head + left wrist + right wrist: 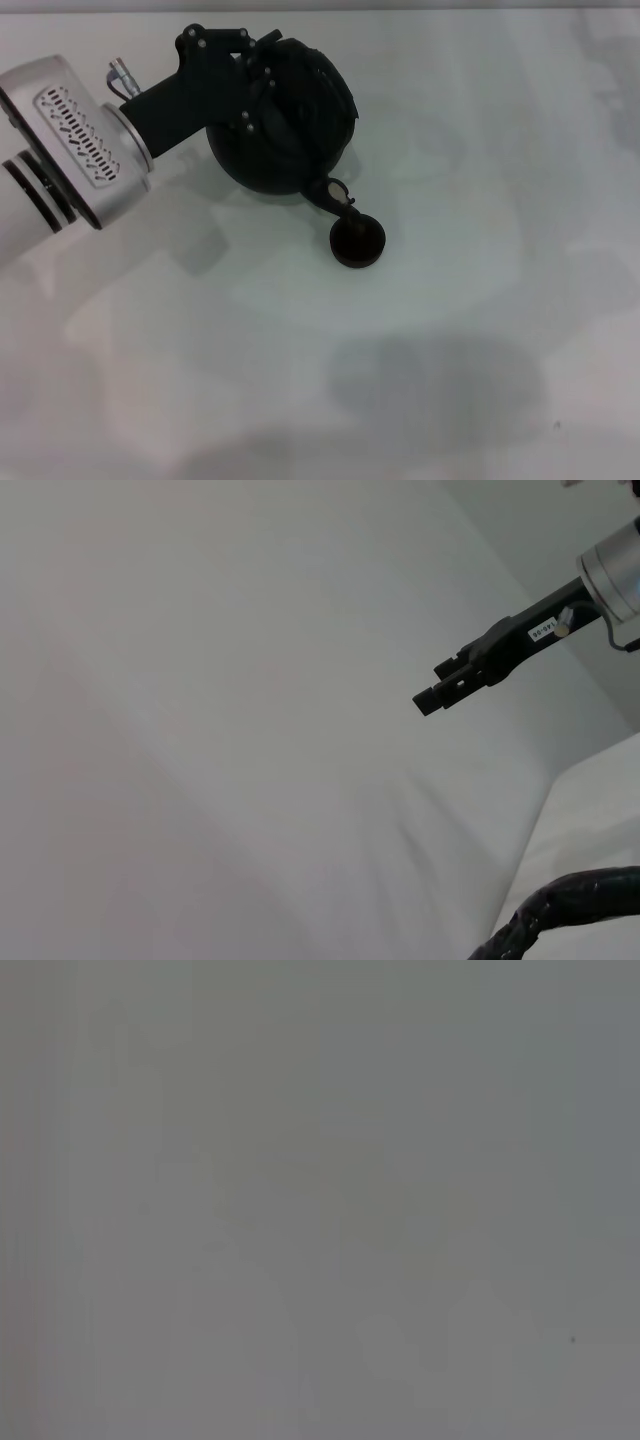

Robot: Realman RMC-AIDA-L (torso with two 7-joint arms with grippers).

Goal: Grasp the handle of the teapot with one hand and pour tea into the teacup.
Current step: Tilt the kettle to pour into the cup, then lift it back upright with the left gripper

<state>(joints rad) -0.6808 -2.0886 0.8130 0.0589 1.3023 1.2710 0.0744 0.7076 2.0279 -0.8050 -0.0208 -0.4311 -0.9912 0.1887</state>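
Left arm (70,160) shows a silver-white casing with a slotted vent panel and black rings beside it. Beyond the vent, a matte black gripper (245,85) body, screw-studded. The other gripper (470,670): black, white label, silver wrist.

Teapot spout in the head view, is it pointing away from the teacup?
No, the teapot is tipped with its spout just above the teacup.

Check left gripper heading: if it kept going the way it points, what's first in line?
The left gripper points away from the arm into the teapot, already at its handle. Beyond lies bare table; depth unclear.
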